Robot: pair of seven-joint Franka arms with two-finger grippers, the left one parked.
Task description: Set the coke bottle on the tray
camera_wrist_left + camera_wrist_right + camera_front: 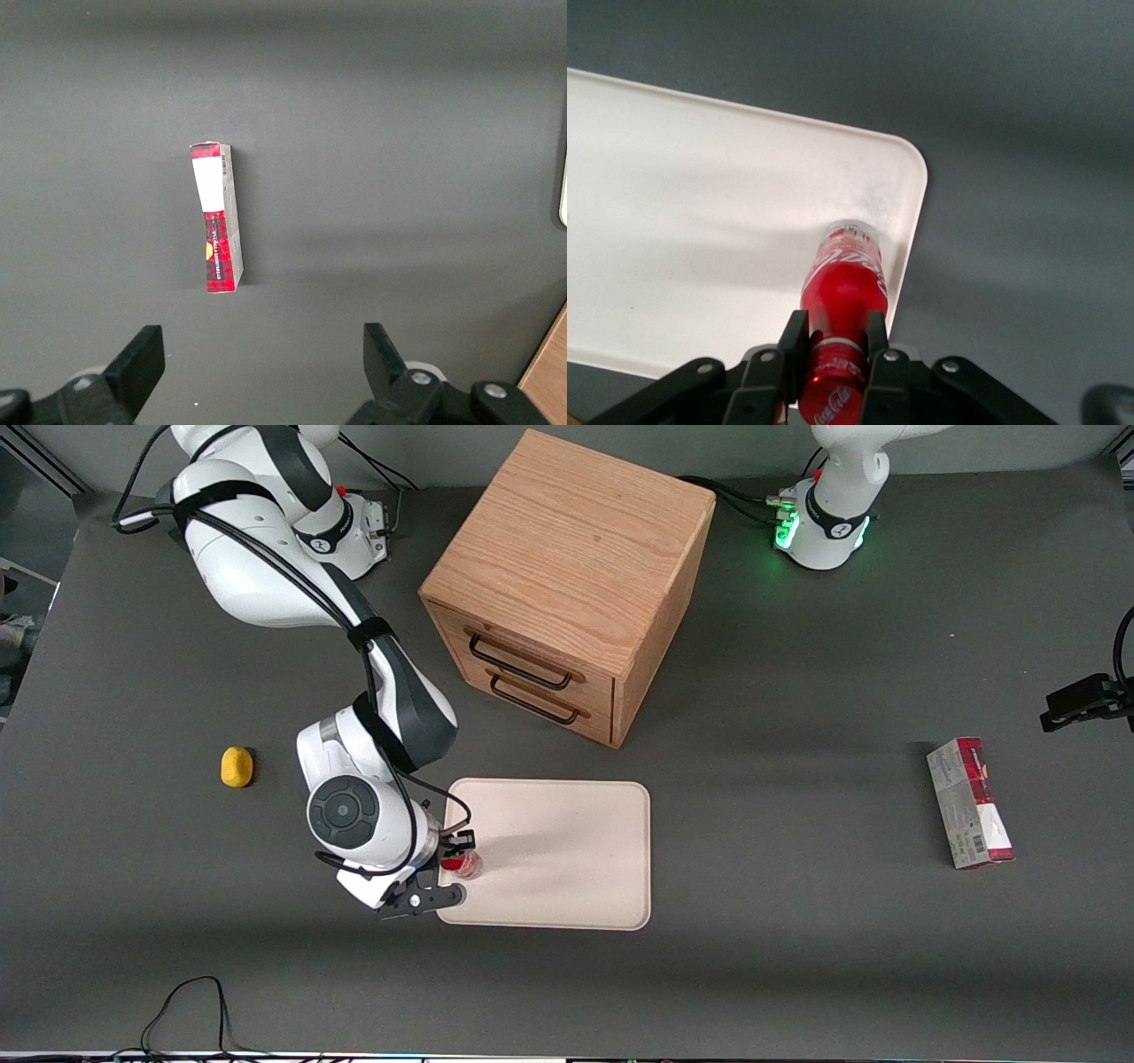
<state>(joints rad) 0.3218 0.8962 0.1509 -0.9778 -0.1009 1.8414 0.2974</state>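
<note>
Right wrist view shows the gripper (pixel 833 341) clamped on the neck of the coke bottle (pixel 842 283), holding it upright so its silvery base meets the tray (pixel 700 204) just inside the rim, near a corner at the working arm's end, likely for release.

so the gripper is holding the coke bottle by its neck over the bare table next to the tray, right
Not quite. The gripper does hold the bottle by its neck, but over the tray, just inside its rim, not over bare table. The right wrist view shows this.
</note>
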